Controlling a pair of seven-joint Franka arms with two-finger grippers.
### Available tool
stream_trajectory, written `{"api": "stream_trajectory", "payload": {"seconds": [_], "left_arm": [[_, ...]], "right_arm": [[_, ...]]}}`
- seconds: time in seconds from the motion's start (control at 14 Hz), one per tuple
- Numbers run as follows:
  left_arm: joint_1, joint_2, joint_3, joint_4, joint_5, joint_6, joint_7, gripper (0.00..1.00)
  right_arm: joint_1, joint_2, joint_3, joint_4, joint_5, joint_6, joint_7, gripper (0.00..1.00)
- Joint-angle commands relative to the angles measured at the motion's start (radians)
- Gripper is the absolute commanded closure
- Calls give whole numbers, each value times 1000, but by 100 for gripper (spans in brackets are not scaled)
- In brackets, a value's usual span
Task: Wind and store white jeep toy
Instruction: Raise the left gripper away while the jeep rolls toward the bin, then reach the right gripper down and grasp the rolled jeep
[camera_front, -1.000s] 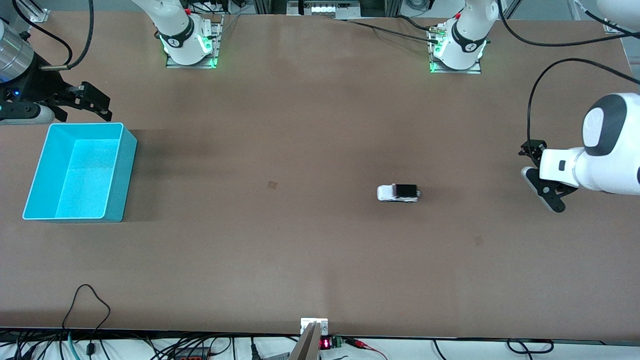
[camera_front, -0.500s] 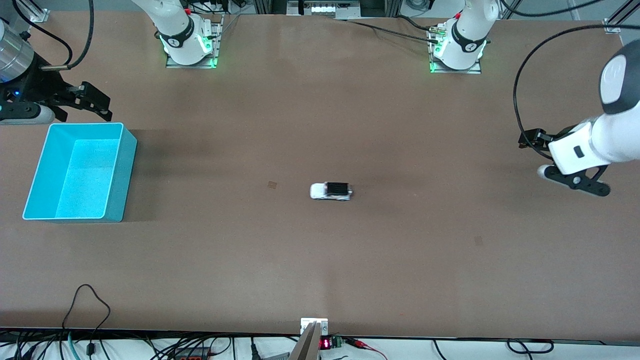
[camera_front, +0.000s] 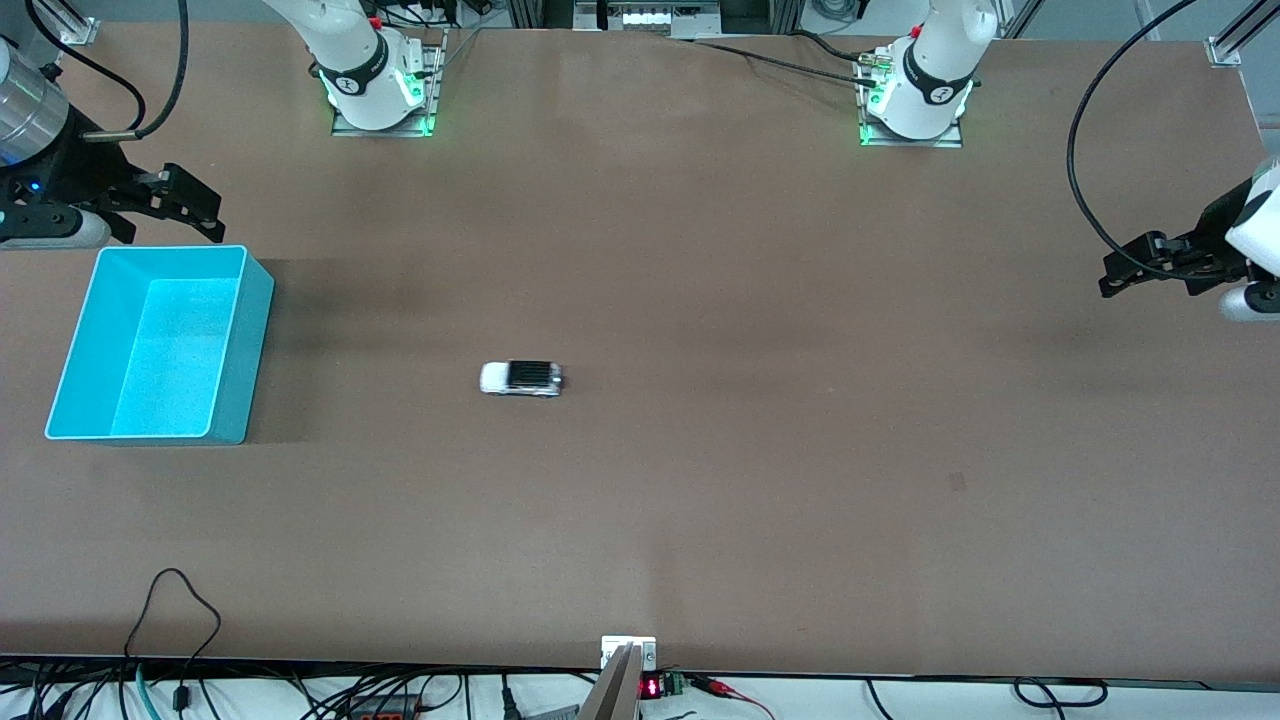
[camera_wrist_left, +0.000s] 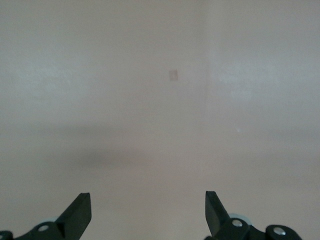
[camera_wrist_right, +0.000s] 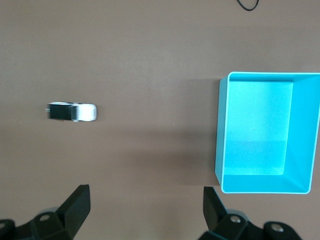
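the white jeep toy (camera_front: 520, 378), a tiny boxy white plastic car with a black rectangular roof and dark wheels, stands on its wheels on the bare brown bench (camera_front: 700, 500), about midway between the two arms' ends and slightly toward the right arm's end; nothing touches it. in the right wrist view the white jeep toy (camera_wrist_right: 71, 112) shows from above, slightly smeared, well apart from the bin. toward the right arm's end of the bench sits the turquoise rectangular plastic bin (camera_front: 232, 350), open at the top, its long sides running toward the front camera; its pale speckled floor shows across the whole inside and holds nothing, and the right wrist view shows the same turquoise bin (camera_wrist_right: 223, 150) with only its own floor and walls. the jeep lies about level with the bin's nearer half, well apart from its wall. the right gripper (camera_front: 180, 205) hangs in the air high over the bench by the bin's end that lies toward the robots' bases, its two black fingers (camera_wrist_right: 75, 206) spread wide with nothing between them. the left gripper (camera_front: 1145, 265) hangs over the left arm's end of the bench, well apart from the jeep; in its own wrist view its black fingertips (camera_wrist_left: 80, 210) stand wide apart over bare bench with nothing held.
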Motion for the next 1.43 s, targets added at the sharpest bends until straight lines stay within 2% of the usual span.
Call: {"api": "stream_trajectory", "payload": {"seconds": [0.0, 0.43, 0.64, 0.86, 0.93, 1.14, 1.36], "left_arm": [[-7, -102, 6, -123, -5, 1, -21, 0], [-18, -96, -15, -93, 0, -85, -20, 0], [-18, -96, -19, -68, 0, -120, 5, 0], [-18, -98, -31, -66, 0, -124, 5, 0], [-16, -99, -54, -66, 0, -125, 2, 0], [-16, -102, -65, -65, 1, -145, 2, 0], [-16, -103, -66, -65, 1, -143, 3, 0]], "right_arm": [[5, -20, -5, -19, -1, -6, -10, 0], [4, -20, -7, -38, -1, -23, -21, 0], [0, -30, -10, -125, -1, -13, -96, 0], [-1, -23, -10, -212, -3, 36, -371, 0], [-7, -20, -10, -257, -3, 94, -495, 0], [-42, 20, -11, -378, -3, 287, -870, 0], [-58, 127, -11, -398, -3, 413, -1134, 0]]}}
